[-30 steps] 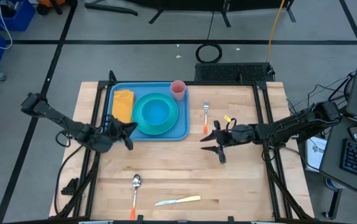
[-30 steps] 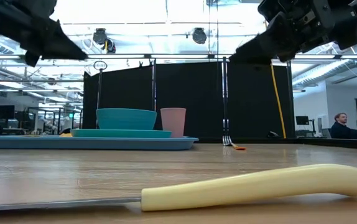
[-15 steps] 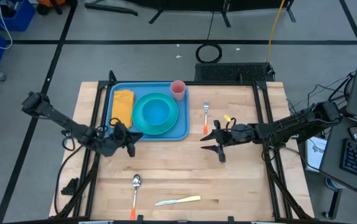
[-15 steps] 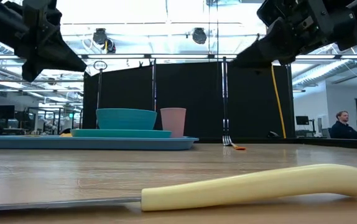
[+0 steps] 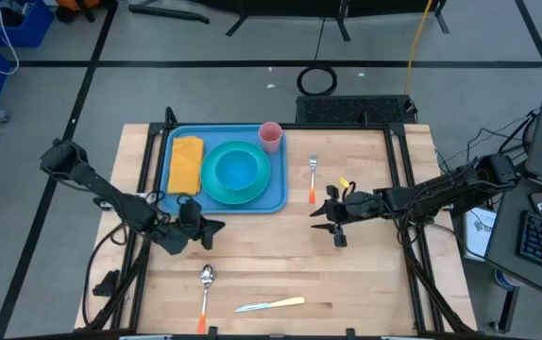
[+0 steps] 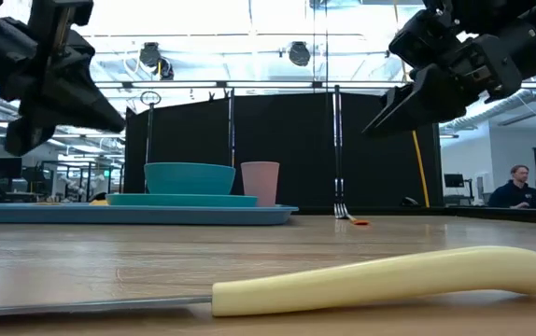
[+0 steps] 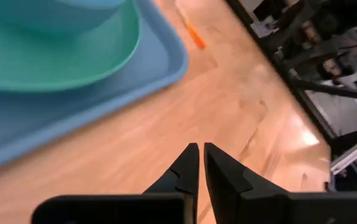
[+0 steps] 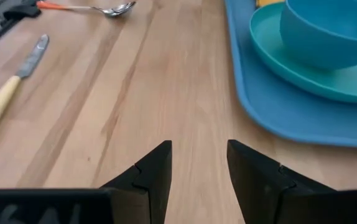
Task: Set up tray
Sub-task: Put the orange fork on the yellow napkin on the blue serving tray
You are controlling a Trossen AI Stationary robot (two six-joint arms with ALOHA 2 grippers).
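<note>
The tray (image 5: 276, 195) held plate, bowl, cup and napkin; fork (image 5: 313, 170), spoon (image 5: 206, 280) and knife (image 5: 269, 304) waited outside. Left gripper (image 5: 216, 226) was closed and empty, right gripper (image 5: 320, 219) open and empty.

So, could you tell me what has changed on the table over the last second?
The left gripper has drawn back from the tray toward the spoon, shut and empty. The right gripper has barely shifted and stays open over bare wood. The tray's contents, fork, spoon and knife have not moved.
</note>
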